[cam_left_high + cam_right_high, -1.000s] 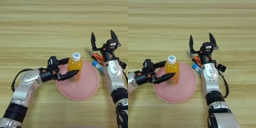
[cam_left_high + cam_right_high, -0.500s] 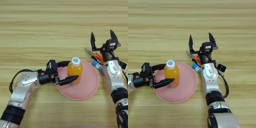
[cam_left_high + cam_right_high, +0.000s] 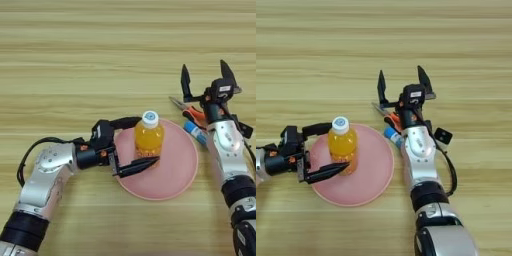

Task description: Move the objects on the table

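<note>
**Juice bottle on the plate, left gripper opening around it; right arm idle**

- Small orange-juice bottle with white cap (image 3: pixel 148 136): upright on the round pink plate (image 3: pixel 177 167). Over the last second it has stayed at about the same spot on the plate, with the left gripper (image 3: pixel 134 145) opening around it.
- Left gripper: its two black fingers are spread either side of the bottle's lower body, one at the far side, one at the near side. They bracket it closely.
- Right gripper (image 3: pixel 206 79): unchanged, held up at the right with fingers wide apart, nothing between them.
- Orange-handled pliers (image 3: pixel 191 112) and small blue-and-white tube (image 3: pixel 194 132): lying just off the plate's right rim, under the right arm.
- Light-brown wooden table (image 3: pixel 75 55): the far half and the left side offer open room.
</note>
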You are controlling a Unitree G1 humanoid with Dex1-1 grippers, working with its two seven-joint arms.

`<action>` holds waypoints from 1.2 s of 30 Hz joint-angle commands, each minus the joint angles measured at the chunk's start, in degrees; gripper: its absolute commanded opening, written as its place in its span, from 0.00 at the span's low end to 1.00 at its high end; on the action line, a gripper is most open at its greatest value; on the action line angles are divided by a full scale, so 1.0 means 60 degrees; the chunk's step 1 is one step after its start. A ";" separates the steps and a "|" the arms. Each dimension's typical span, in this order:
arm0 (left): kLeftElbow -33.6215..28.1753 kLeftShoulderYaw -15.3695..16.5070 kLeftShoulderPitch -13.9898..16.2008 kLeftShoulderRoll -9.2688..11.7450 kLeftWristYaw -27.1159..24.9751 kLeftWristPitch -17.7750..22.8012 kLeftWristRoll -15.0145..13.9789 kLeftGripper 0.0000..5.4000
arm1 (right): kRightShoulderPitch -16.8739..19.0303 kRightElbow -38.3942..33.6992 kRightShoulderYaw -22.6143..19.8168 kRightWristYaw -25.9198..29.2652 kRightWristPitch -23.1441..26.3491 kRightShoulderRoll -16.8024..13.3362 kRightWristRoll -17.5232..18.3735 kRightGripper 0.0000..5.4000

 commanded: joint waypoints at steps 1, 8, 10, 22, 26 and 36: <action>-0.0346 0.0318 -0.0101 -0.0206 0.0257 0.0021 -0.0404 1.00 | -0.0156 -0.0043 0.0031 -0.0037 0.0022 0.0038 -0.0018 1.00; -0.0907 0.0616 -0.0166 -0.0465 0.0612 0.0088 -0.0926 1.00 | -0.0151 -0.0060 0.0030 -0.0047 0.0026 0.0028 -0.0015 1.00; -0.1017 0.0704 -0.0224 -0.0525 0.0738 0.0103 -0.1019 1.00 | -0.0161 -0.0044 0.0021 -0.0045 0.0023 0.0022 -0.0008 1.00; -0.1322 0.1895 -0.0987 -0.1224 0.2440 -0.0186 -0.1505 1.00 | -0.0144 -0.0190 -0.0095 0.0109 -0.0006 -0.0084 0.0178 1.00; -0.0928 0.2353 -0.1247 -0.1414 0.3330 -0.0534 -0.1128 1.00 | -0.0092 -0.0411 -0.0105 0.0165 -0.0032 -0.0119 0.0207 1.00; 0.1579 0.3348 -0.1820 -0.1571 0.6284 -0.2639 0.1165 1.00 | 0.0278 -0.2465 0.0068 0.1091 0.0653 -0.0339 0.1059 1.00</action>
